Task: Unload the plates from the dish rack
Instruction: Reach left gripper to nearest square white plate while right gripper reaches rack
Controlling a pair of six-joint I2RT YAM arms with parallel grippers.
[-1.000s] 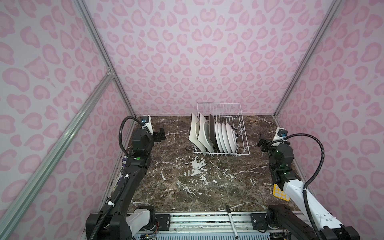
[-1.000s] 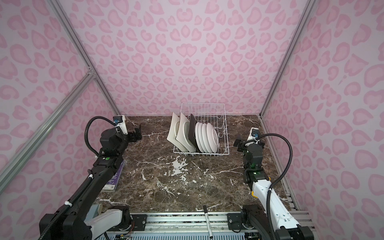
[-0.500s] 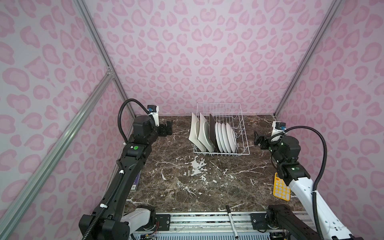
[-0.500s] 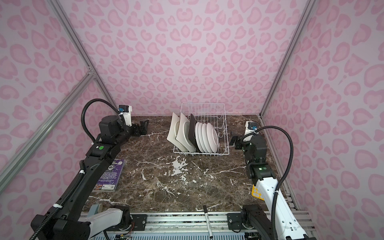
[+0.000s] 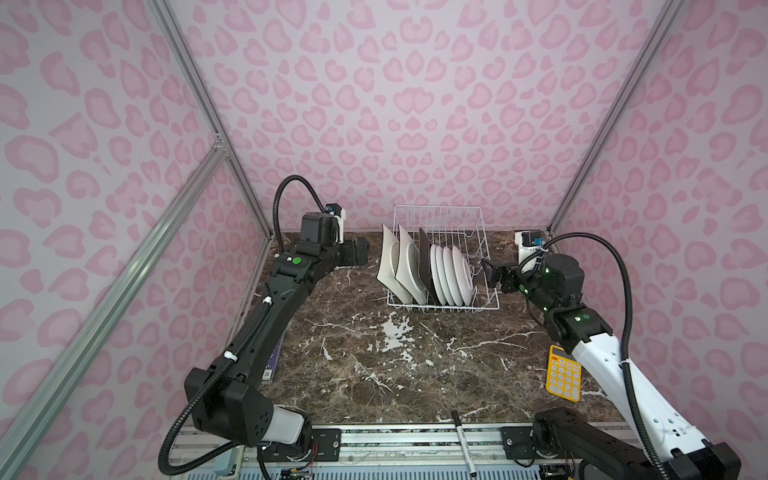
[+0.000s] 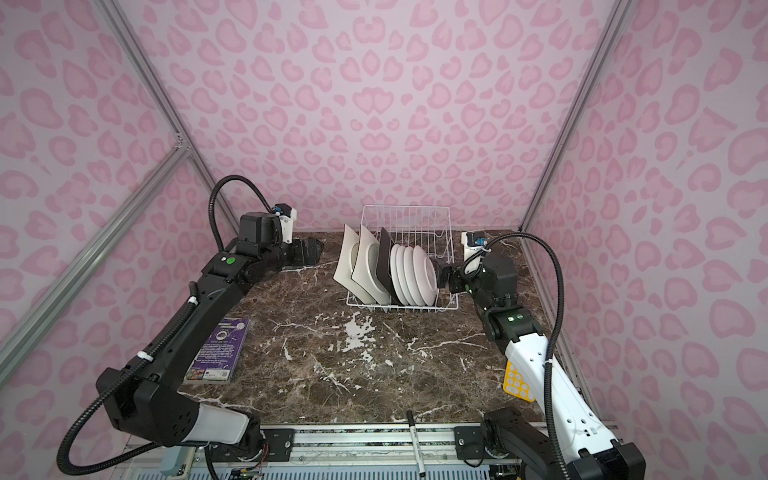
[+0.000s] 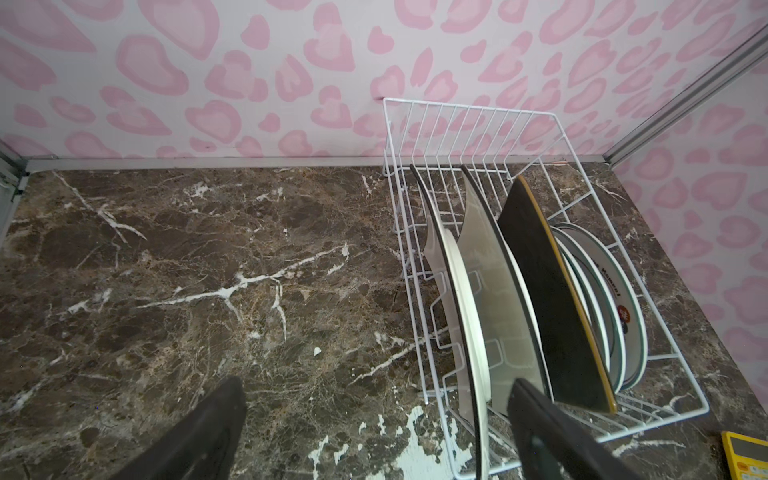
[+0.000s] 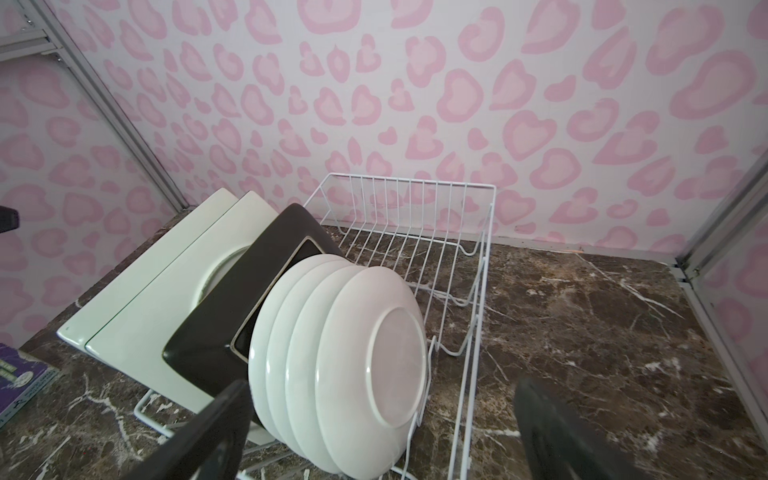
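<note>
Flanking the dish rack (image 5: pixel 441 219), left claw (image 5: pixel 362 254) and right claw (image 5: pixel 489 274) gape empty; plates (image 5: pixel 455 275) look slick, brittle: pinch rims.

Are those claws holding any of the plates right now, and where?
Nothing is held. The left gripper and right gripper are both open, one on each side of the rack, and the plates all stand in it.
</note>
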